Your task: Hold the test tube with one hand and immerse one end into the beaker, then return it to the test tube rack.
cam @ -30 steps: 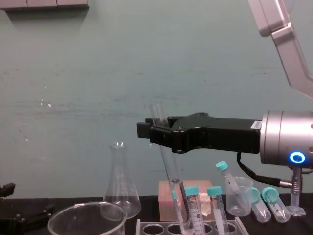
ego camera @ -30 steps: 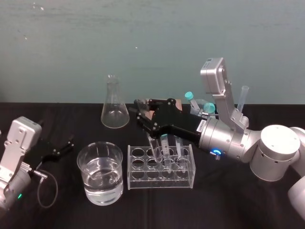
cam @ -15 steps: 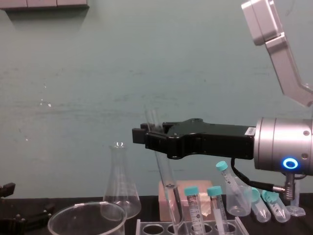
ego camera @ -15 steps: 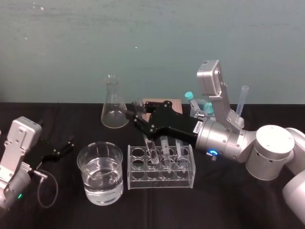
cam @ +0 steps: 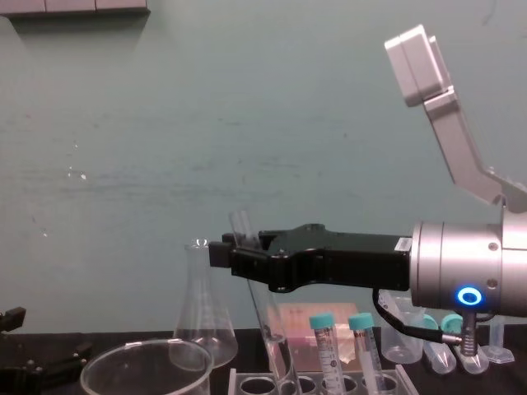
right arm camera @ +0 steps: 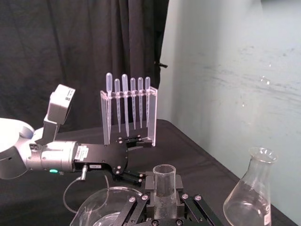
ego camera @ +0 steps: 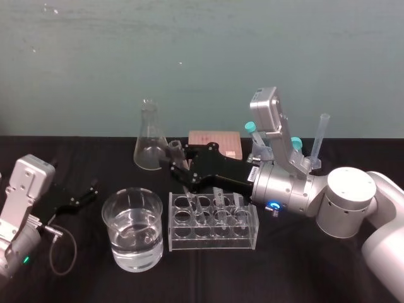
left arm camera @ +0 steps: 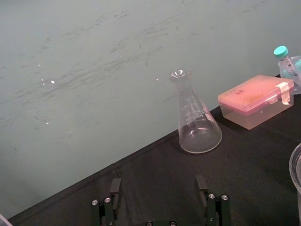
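Right gripper clamped on the upper part of the test tube, just below its open mouth, which stands clear above the black fingers. The tube is tilted, its top leaning toward the robot's left, and its lower end reaches down into the rear row of the test tube rack. Which hole cannot be told.

Compared with one second ago, the gripper is lower and further to the robot's left, and the tube's mouth has dropped and shifted the same way. The tube now leans at about the same angle but sits deeper in the rack. In the head view the pink box, previously covered by the gripper, is now exposed behind it.

The beaker, part-filled with clear liquid, stands on the black tabletop just beside the rack's left end, unchanged in position. The tube is apart from it.

The conical flask stands behind the beaker, and two teal-capped tubes stand upright in the rack to the right of the glass tube.

Left gripper rests low at the left of the tabletop, fingers spread apart with nothing between them, as before.
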